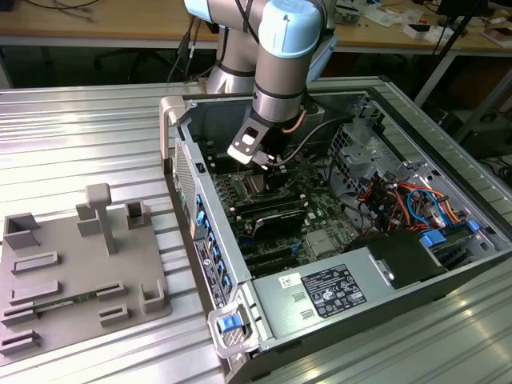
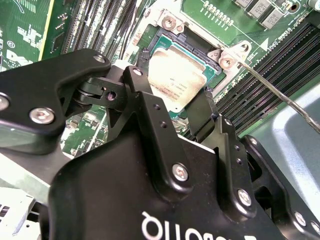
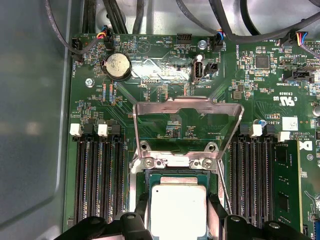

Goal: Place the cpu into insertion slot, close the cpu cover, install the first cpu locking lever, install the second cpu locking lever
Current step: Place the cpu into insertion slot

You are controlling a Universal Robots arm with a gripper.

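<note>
The cpu point(image 3: 177, 210) point(image 2: 177, 75), a small square chip with a dull silver top, lies in the insertion slot point(image 3: 172, 172) on the green board. My gripper point(image 3: 178, 222) point(image 2: 170, 105) point(image 1: 268, 164) hangs low over it. Its black fingers point(image 3: 141, 216) stand against two opposite sides of the chip, not yet shut on it. The cpu cover point(image 3: 187, 106), a thin silver frame with a big window, is swung up and open on its hinge beyond the slot. A thin wire locking lever point(image 2: 280, 95) point(image 3: 225, 192) sticks out free beside the slot.
Long black memory slots point(image 3: 100, 175) point(image 3: 252, 175) flank the socket on both sides. Cables point(image 3: 115, 15) run along the board's far edge. In the exterior view the open computer case point(image 1: 180, 152) holds a grey power-supply box point(image 1: 328, 292). A grey fixture plate point(image 1: 72, 272) lies on the exterior view's left.
</note>
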